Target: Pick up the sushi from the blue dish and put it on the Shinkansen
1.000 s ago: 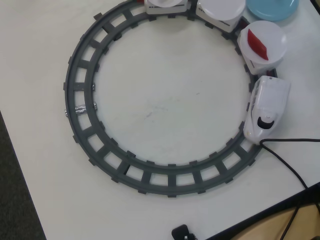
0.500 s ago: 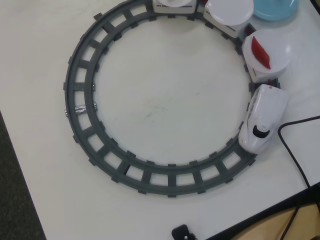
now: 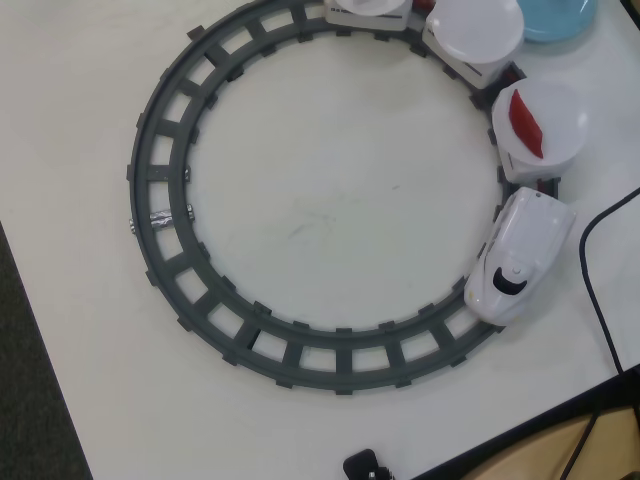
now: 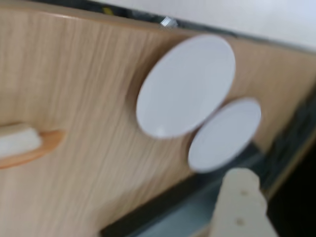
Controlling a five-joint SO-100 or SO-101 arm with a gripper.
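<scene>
Not started as far as visible: a sushi piece shows at the wrist view's left edge; blue dish, cut off at the overhead view's top right edge, shows no piece, and the train's plates carry only a dark red piece. Shinkansen sits at right on the track, nose toward lower left, long axis diagonal. Gripper: one pale finger at the wrist view's bottom edge; opening and load cannot be told.

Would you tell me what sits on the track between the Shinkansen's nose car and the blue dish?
In the overhead view, two plate-topped cars sit between Shinkansen and blue dish; the nearer carries a dark red piece.
</scene>
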